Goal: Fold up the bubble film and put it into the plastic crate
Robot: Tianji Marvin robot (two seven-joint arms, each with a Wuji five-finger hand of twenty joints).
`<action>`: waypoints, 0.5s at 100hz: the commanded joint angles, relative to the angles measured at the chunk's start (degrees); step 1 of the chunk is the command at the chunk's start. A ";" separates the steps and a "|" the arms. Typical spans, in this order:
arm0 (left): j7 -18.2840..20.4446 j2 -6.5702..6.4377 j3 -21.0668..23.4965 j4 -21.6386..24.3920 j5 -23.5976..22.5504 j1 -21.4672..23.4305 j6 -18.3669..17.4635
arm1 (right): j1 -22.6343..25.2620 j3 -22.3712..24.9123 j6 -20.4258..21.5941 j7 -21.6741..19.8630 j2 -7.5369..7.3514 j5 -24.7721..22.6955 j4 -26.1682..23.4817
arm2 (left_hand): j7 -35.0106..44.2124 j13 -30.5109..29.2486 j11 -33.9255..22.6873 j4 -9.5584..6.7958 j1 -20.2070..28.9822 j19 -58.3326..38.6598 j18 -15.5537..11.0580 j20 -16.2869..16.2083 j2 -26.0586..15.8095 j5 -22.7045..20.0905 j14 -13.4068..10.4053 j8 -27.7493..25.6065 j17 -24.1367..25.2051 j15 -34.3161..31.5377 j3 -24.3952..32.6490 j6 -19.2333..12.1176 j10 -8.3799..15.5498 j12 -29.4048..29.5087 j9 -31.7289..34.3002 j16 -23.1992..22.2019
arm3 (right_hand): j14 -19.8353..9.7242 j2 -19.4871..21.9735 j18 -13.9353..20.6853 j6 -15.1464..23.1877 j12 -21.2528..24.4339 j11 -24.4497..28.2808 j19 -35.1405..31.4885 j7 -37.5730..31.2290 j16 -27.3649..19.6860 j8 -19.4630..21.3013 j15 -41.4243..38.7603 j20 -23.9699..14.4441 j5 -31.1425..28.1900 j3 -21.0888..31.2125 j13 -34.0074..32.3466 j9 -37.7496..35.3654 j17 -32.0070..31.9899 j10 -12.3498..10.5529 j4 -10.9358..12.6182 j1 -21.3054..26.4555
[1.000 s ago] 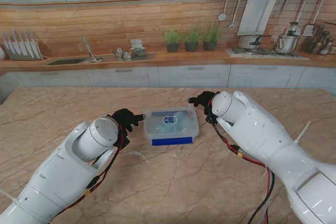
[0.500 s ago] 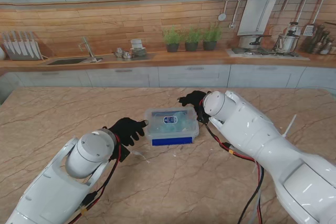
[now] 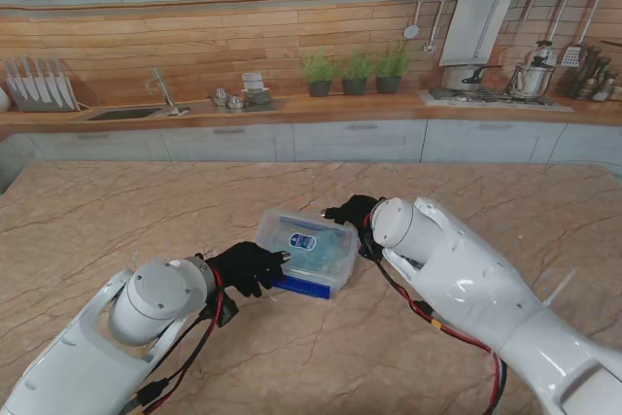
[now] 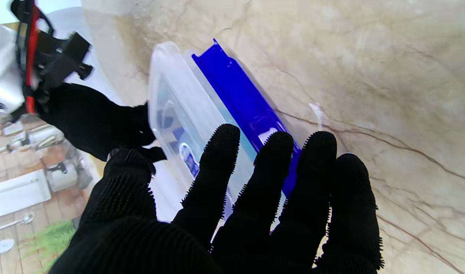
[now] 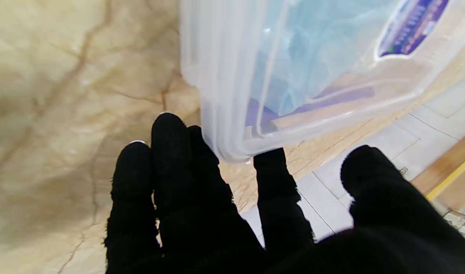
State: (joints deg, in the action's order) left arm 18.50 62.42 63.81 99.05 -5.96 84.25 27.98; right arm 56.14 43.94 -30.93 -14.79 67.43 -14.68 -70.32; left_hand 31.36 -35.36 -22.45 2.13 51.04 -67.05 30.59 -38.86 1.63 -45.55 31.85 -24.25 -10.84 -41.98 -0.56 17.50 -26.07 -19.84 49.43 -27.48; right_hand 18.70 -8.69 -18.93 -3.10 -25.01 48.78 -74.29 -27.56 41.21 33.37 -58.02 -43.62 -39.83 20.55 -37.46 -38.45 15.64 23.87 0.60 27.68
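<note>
Bubble film (image 3: 326, 242), pale blue, already sits inside the lidded plastic crate (image 3: 303, 251), which is skewed on the marble table (image 3: 117, 211). Left hand (image 3: 247, 265), fingers spread, presses its near corner; right hand (image 3: 352, 213) braces the far one, seemingly to steady it. Neither visibly grips. The film's fold is indiscernible.

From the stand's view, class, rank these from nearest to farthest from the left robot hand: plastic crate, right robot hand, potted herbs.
1. plastic crate, touching the left robot hand
2. right robot hand, at the crate's far right corner
3. potted herbs, on the back counter
</note>
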 commanded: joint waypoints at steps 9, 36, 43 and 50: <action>0.10 -0.57 -1.24 1.65 -7.72 1.10 3.37 | 5.55 1.01 -0.55 -0.03 -1.79 -1.52 -4.11 | -1.55 0.00 -0.23 0.24 -0.84 -0.32 0.40 0.54 -3.44 -1.79 2.44 -0.13 0.29 -0.46 -1.32 1.24 -1.03 -0.10 -0.40 -0.22 | 2.20 0.24 2.77 0.04 -1.04 1.73 -4.94 -2.70 0.96 1.35 -1.77 -2.00 -3.34 -0.08 -1.87 -1.71 1.06 1.94 1.19 0.97; -2.59 -0.34 -5.14 0.45 -14.38 -1.04 6.80 | 12.68 4.96 0.75 -0.77 -3.77 -5.54 -10.97 | 0.07 -0.79 -1.60 0.11 -1.68 -1.99 0.01 -0.25 -3.26 -0.16 1.87 -1.27 -0.62 -1.92 -1.39 1.16 -0.35 -0.74 -0.21 -0.65 | 2.37 0.42 2.63 -0.25 -1.16 1.82 -5.44 -3.59 1.06 2.78 -2.12 -2.01 -4.89 -0.29 -2.46 -2.41 1.48 2.00 1.27 1.20; -3.31 -0.08 -6.61 -0.44 -14.72 -2.35 7.68 | 14.67 5.99 1.02 -1.34 -4.38 -7.00 -13.05 | 0.52 -0.79 -1.87 0.06 -1.84 -2.16 0.00 -0.36 -2.74 0.60 1.82 -1.40 -0.66 -2.11 -1.39 1.09 -0.33 -0.83 -0.43 -0.65 | 2.38 0.43 2.54 -0.14 -1.19 1.89 -5.61 -3.81 1.07 3.09 -2.23 -2.03 -5.28 -0.34 -2.88 -2.73 1.76 1.91 1.29 1.18; -3.64 0.10 -7.94 -1.15 -14.78 -3.52 8.42 | 16.69 7.22 1.04 -2.26 -5.03 -8.18 -15.23 | 1.59 -1.03 -2.41 -0.11 -1.99 -2.54 -0.37 -0.57 -1.91 1.12 1.47 -1.65 -0.93 -2.53 -1.22 0.70 0.06 -0.95 -0.43 -0.69 | 2.47 0.50 2.39 -0.02 -1.18 1.83 -5.72 -4.03 1.04 3.42 -2.21 -2.02 -5.76 -0.35 -3.10 -3.08 1.99 1.90 1.31 1.26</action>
State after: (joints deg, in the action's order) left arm 14.89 61.74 56.04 98.25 -21.14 81.28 36.03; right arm 70.61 51.18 -30.01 -16.12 63.10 -22.93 -84.22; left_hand 31.31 -35.37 -23.24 2.13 50.43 -67.30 30.61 -38.80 0.98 -45.59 31.86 -25.05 -11.23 -42.81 -0.62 18.96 -26.06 -19.89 49.43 -27.48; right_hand 18.63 -8.69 -19.44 -3.07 -25.57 49.04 -75.22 -29.00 41.26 35.75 -58.67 -43.64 -42.70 20.52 -38.93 -39.80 16.84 23.74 -0.05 28.18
